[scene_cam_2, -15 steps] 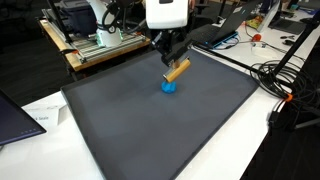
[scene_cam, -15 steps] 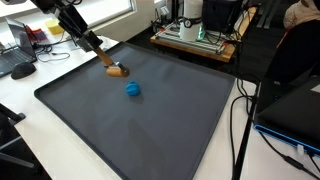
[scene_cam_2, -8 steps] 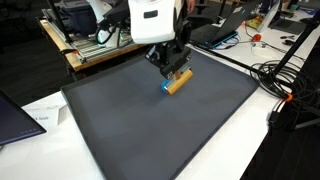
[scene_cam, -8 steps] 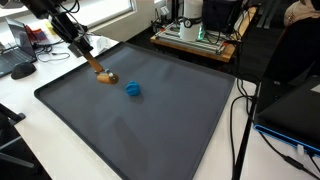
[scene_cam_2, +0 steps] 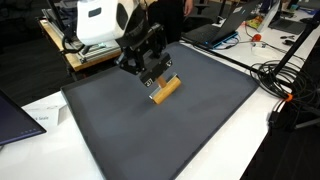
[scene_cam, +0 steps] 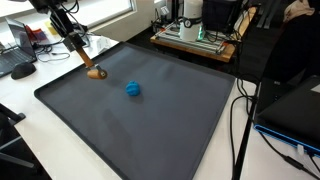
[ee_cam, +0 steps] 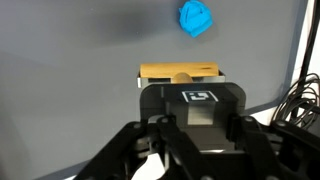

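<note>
The pincer (scene_cam: 82, 55) comes down at a slant over the rear left part of the dark mat (scene_cam: 150, 135), and its fingers are clamped on the handle of a wooden hand roller. The roller is a short tan piece. In an exterior view it runs slantwise from the fingertips toward the mat, and its low end is well above the surface. The wrist view shows the roller's cylinder lying crosswise in front of the black pincer body, with the handle held in the fingers.

By its look the roller is light, stiff and dry. It should not deform under the fingers, and it should not slip much if it is held by its handle. A hold on the handle, as here, seems best, because a grip on the cylinder would let the roller turn.

To the right of the roller, well apart from it, a small blue lump (scene_cam: 133, 89) sits alone near the middle of the mat. It looks crumpled and soft. The wrist view shows it beyond the roller (ee_cam: 196, 18).

Farther right, the mat ends on the white tabletop (scene_cam: 228, 150), where black cables (scene_cam: 243, 110) trail along the edge.
</note>
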Robot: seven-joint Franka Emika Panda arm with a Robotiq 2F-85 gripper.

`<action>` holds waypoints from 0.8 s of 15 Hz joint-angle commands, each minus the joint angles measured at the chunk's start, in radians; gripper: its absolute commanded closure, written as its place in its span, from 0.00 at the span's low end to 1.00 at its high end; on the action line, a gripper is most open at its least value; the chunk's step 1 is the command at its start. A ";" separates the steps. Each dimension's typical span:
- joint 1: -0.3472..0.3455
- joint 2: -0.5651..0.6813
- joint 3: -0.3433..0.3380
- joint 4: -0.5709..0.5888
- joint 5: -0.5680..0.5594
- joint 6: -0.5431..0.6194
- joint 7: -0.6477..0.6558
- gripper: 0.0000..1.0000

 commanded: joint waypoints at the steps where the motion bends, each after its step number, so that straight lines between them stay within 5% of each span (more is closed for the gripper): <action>1: -0.037 -0.169 0.012 -0.240 0.063 0.071 -0.083 0.78; 12: 0.019 -0.454 -0.075 -0.659 0.270 0.230 -0.192 0.78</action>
